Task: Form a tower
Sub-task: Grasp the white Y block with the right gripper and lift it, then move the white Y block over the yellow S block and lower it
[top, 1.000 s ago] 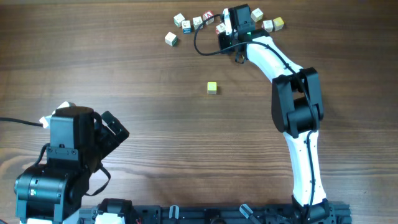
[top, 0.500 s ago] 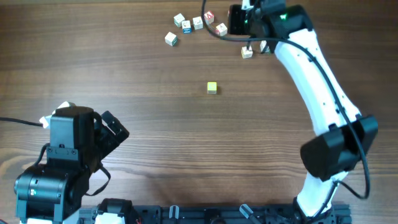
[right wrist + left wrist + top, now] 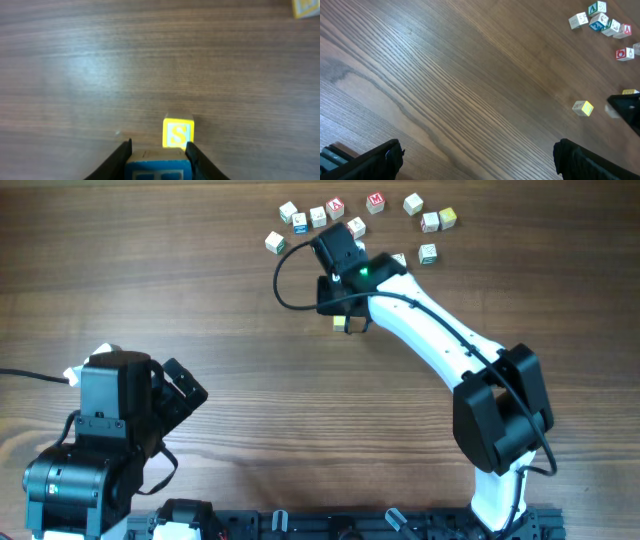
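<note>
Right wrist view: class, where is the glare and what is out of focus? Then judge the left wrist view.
Right wrist view: pale glare washes the table upper left; the yellow S cube is fairly sharp, the blue-marked cube in the right gripper soft, too close. Left wrist view: the right gripper at the edge is smeared; the loose cubes look crisp.

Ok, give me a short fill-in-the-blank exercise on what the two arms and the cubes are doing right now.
1. The right gripper is shut on a letter cube with markings coloured ____.
2. Just beyond it, the yellow cube resting on the table shows the letter ____.
3. The left gripper holds nothing, and its jaws are ____.

Missing words: blue; S; open.
</note>
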You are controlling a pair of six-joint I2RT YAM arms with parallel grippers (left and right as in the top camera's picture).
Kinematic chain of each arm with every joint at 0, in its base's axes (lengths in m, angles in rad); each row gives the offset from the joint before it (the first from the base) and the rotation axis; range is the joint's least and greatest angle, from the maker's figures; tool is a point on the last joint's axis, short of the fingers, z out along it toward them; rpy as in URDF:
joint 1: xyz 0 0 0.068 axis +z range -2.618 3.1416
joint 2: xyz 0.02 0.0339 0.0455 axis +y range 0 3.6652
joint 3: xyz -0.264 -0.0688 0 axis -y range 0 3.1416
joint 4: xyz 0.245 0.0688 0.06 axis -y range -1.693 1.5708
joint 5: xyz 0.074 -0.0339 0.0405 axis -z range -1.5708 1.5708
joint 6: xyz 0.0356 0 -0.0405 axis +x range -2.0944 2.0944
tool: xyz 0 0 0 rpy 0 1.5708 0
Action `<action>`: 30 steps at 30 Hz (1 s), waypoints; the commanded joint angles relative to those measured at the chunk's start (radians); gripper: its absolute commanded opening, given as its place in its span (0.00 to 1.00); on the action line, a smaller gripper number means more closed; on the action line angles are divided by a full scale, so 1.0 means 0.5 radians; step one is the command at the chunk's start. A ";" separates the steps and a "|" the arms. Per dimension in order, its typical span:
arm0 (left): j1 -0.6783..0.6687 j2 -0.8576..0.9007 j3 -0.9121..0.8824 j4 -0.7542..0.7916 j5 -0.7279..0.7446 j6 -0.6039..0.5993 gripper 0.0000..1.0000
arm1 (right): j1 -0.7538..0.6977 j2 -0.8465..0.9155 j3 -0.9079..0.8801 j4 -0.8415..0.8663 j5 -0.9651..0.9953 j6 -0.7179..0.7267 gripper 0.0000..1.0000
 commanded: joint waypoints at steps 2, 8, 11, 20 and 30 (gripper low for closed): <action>0.013 0.000 -0.009 0.005 0.004 -0.026 1.00 | 0.001 0.033 -0.188 0.116 0.048 0.048 0.37; 0.013 0.000 -0.009 0.005 0.004 -0.026 1.00 | 0.001 0.090 -0.193 0.220 0.092 -0.007 0.38; 0.013 0.000 -0.009 0.005 0.004 -0.026 1.00 | 0.001 0.090 -0.190 0.221 0.138 -0.016 0.46; 0.013 0.000 -0.009 0.005 0.004 -0.026 1.00 | 0.033 -0.018 -0.163 -0.092 -0.240 -0.261 0.76; 0.013 0.000 -0.009 0.005 0.004 -0.026 1.00 | 0.053 -0.015 -0.554 0.072 -0.277 -0.582 0.61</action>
